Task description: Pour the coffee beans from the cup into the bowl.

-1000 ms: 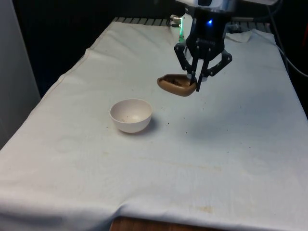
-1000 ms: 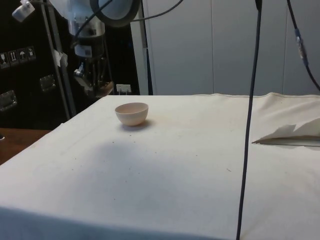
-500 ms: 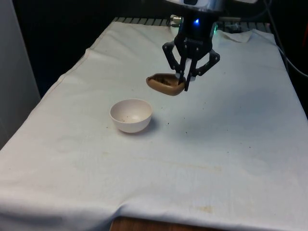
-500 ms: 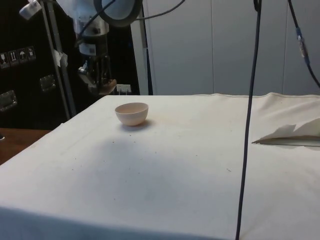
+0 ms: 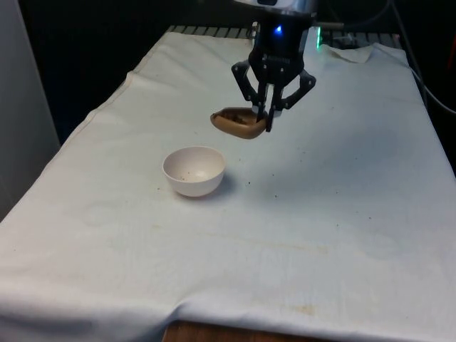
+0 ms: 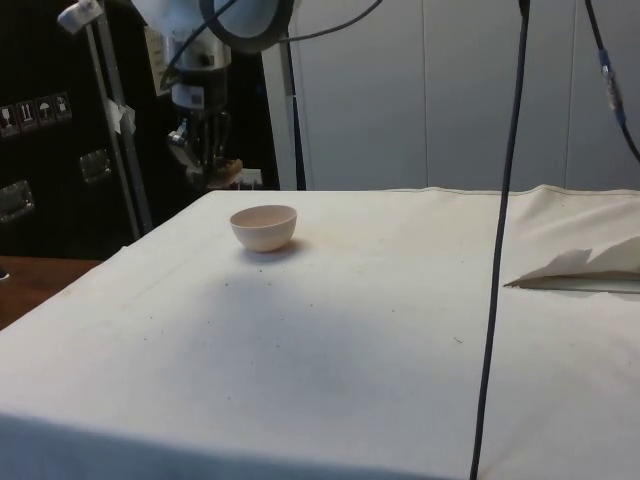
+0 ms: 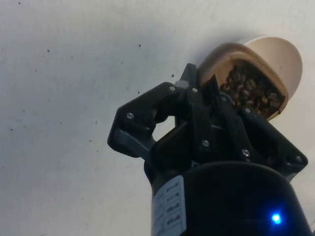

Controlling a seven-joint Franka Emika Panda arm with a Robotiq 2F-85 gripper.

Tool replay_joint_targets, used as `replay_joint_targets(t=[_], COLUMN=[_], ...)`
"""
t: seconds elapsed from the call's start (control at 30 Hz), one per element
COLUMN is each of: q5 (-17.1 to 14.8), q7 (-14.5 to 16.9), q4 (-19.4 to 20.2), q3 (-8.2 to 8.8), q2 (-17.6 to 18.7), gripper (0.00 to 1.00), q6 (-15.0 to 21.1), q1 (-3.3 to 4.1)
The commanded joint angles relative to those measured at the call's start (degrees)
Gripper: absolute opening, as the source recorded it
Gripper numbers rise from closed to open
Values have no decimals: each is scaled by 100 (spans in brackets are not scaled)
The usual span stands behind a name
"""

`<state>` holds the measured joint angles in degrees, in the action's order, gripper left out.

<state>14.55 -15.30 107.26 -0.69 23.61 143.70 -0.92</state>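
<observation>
A brown cup [image 5: 239, 122] hangs tilted in the air, with my gripper [image 5: 267, 122] shut on its rim. It holds dark coffee beans [image 7: 251, 91], which sit inside the cup [image 7: 231, 59]. The white bowl [image 5: 194, 171] stands on the cloth, below the cup and a little to the front view's left of it. In the side view the gripper [image 6: 210, 172] and cup [image 6: 228, 170] hover to the left of and above the bowl [image 6: 264, 227]. From the wrist, part of the bowl [image 7: 284, 58] shows just beyond the cup's mouth, past my gripper [image 7: 211, 93].
Small dark specks [image 5: 276, 194] dot the white cloth around the bowl. A folded piece of cloth [image 6: 585, 268] lies at the side view's right, and a black cable [image 6: 500, 240] hangs in front of that camera. The table's near edge [image 5: 214, 329] shows bare wood.
My gripper has carried the cup towards the front view's left, a little closer to the bowl. The bowl has stayed in place.
</observation>
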Motion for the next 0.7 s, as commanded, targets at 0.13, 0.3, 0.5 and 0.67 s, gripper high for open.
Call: replay_joint_targets(t=[0.13, 0.3, 0.5, 0.67], q5=[-321, -590, -957, -1186], q7=[246, 458, 791, 991], q4=[223, 327, 367, 315], q3=[-11, 29, 120, 292], q2=[-120, -166, -172, -138], gripper=[1, 1, 1, 1], q6=[252, 378, 481, 470], q1=[-80, -115, -138, -69])
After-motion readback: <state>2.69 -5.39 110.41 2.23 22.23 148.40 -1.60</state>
